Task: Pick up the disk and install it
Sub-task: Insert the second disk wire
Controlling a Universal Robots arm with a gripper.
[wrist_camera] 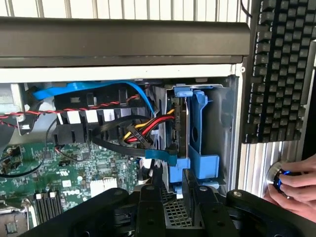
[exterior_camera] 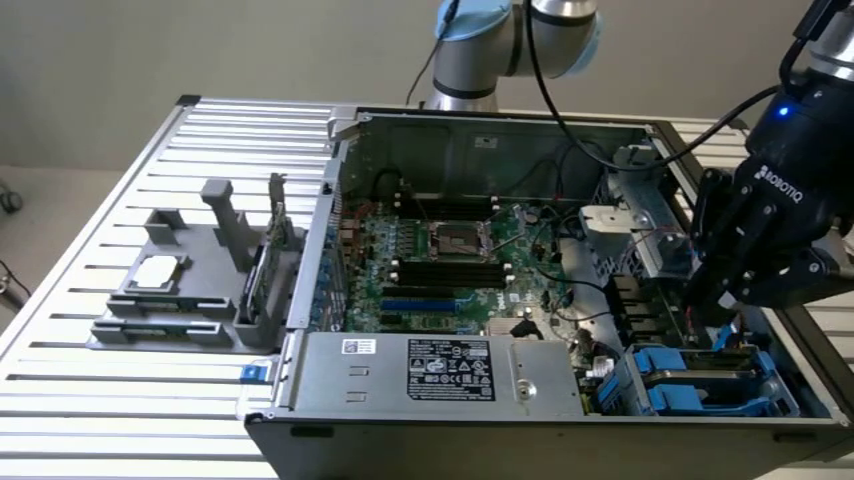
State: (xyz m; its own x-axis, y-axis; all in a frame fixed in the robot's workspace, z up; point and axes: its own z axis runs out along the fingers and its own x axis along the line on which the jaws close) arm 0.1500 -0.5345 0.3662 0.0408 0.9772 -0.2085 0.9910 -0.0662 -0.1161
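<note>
The disk (wrist_camera: pixel 180 126) stands on edge in its blue plastic carrier (wrist_camera: pixel 203 148), inside the drive bay at the corner of the open computer case. My gripper (wrist_camera: pixel 173 191) is over the near end of the carrier, one black finger (wrist_camera: pixel 148 202) on each side, part open above the disk. In the exterior view my gripper (exterior_camera: pixel 727 330) reaches down into the case at that view's right. It is just above the blue carriers (exterior_camera: pixel 687 385) in the bay.
Red, yellow and black cables (wrist_camera: pixel 140 132) and a blue ribbon cable (wrist_camera: pixel 98 89) lie close beside the bay. The case also holds the motherboard (exterior_camera: pixel 441 260) and the silver power-supply box (exterior_camera: pixel 447 368). Outside it are a grey fixture (exterior_camera: pixel 174 295), a keyboard (wrist_camera: pixel 281 69) and a person's hand (wrist_camera: pixel 296 185).
</note>
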